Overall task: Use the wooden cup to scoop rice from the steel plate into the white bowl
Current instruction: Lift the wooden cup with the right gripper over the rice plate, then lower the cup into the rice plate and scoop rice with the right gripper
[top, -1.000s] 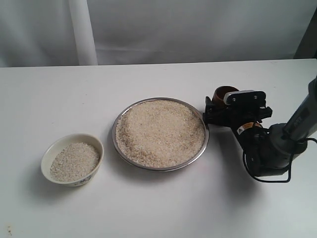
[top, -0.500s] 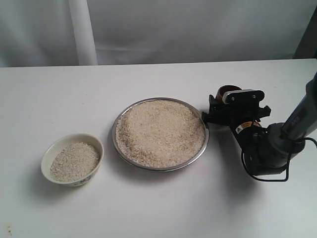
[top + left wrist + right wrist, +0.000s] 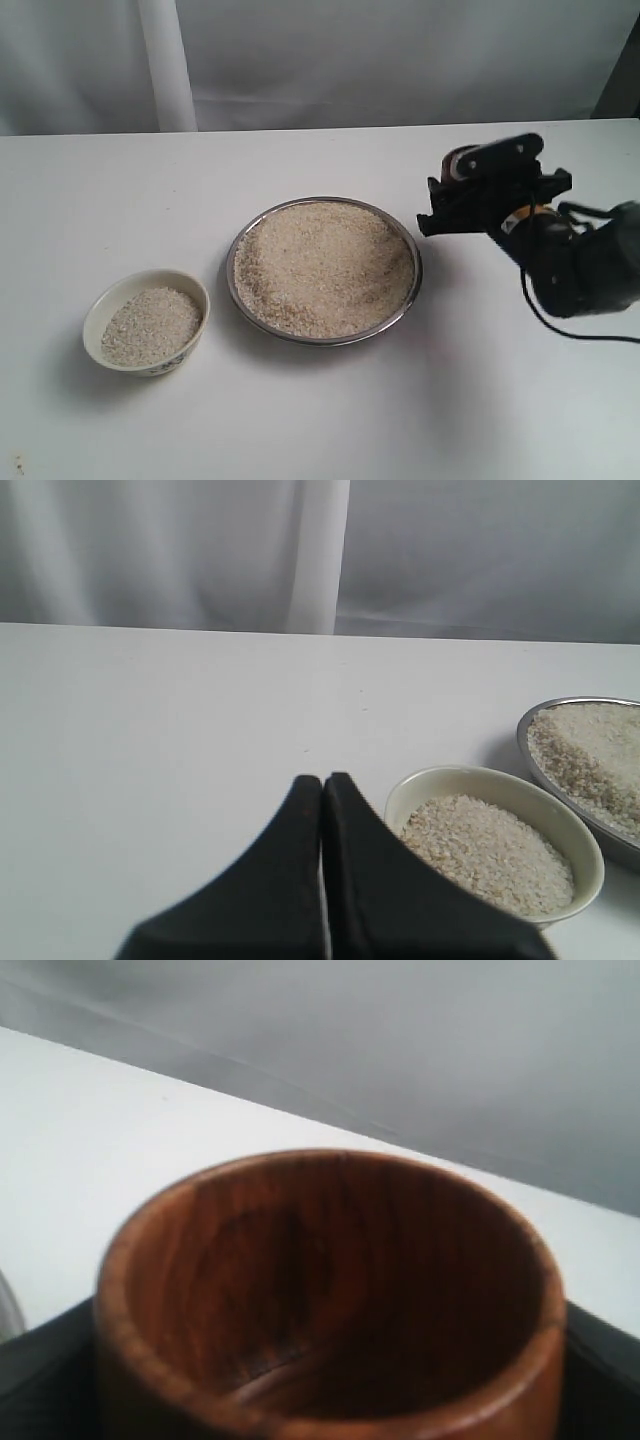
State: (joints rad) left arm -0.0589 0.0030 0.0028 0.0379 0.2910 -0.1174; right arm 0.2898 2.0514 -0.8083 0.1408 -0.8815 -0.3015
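Observation:
The steel plate (image 3: 231, 268) sits mid-table, heaped with rice (image 3: 325, 265). Left of it stands the white bowl (image 3: 93, 318), holding a smaller mound of rice (image 3: 150, 325). My right gripper (image 3: 462, 190) hovers just right of the plate's rim, shut on the wooden cup (image 3: 457, 161). The right wrist view shows the cup (image 3: 330, 1300) upright with a dark inside and no grains that I can see. My left gripper (image 3: 322, 785) is shut on nothing, well above the table beside the bowl (image 3: 440, 780). The exterior view does not show it.
A white curtain with a vertical pole (image 3: 165, 65) backs the table. The right arm's cable (image 3: 580, 335) loops over the table at the right. The plate's rim (image 3: 525, 742) shows past the bowl in the left wrist view.
My right gripper has risen off the table with the wooden cup and the arm has lifted. Plate, bowl and rice have not moved.

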